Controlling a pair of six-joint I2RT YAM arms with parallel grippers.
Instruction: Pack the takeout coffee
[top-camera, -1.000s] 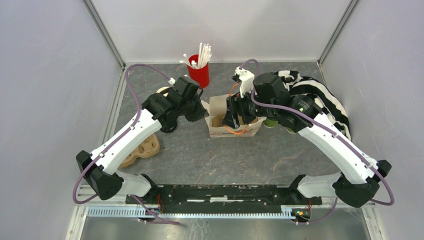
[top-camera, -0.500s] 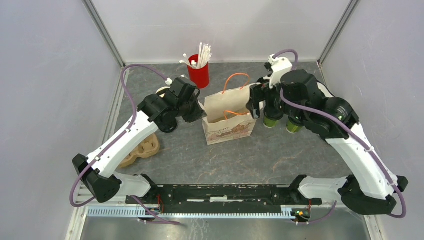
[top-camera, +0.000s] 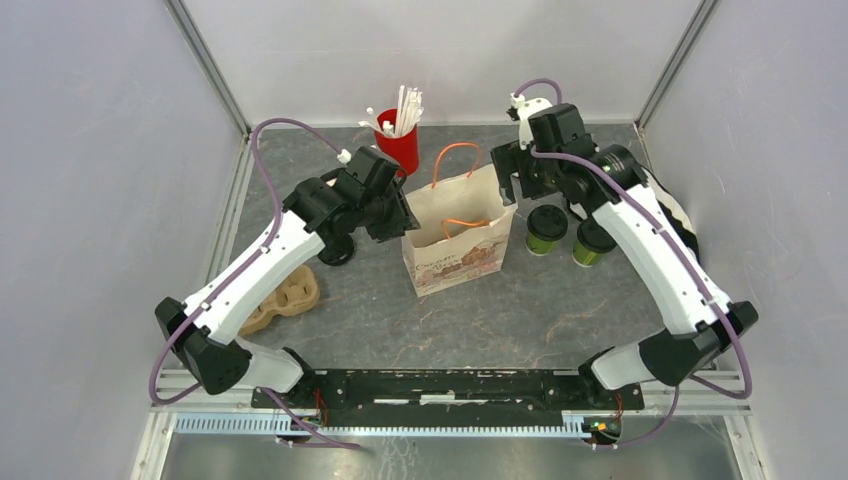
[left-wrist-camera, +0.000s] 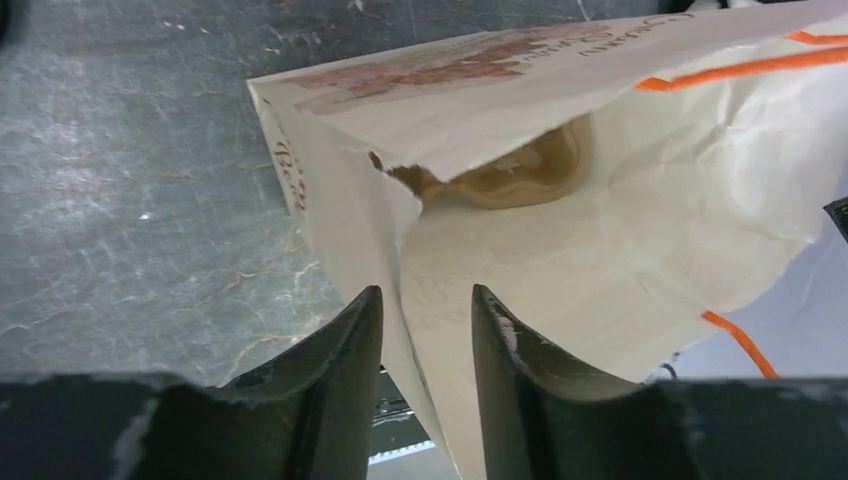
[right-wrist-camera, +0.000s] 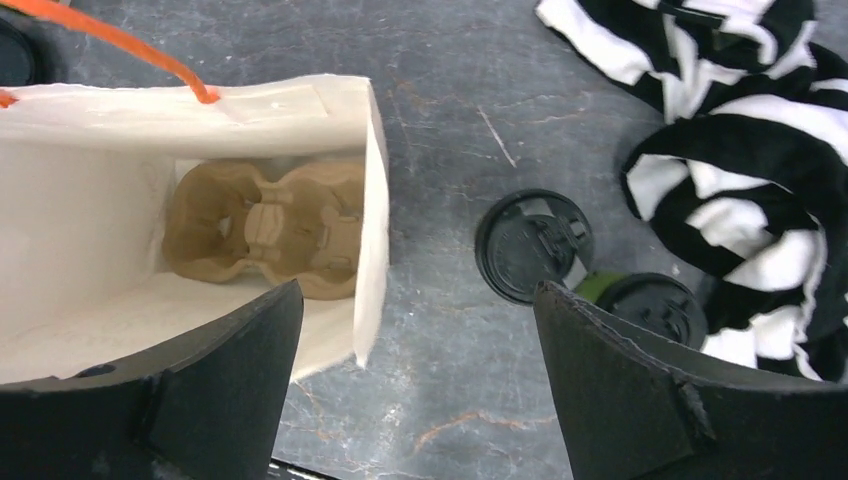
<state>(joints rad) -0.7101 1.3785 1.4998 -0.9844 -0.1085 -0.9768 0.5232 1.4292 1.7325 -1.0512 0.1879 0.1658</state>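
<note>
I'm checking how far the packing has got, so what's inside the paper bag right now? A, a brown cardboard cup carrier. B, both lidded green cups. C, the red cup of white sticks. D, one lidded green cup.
A: the right wrist view looks down into the paper bag and shows only the cup carrier on its bottom, while both lidded cups stand outside it.
</note>
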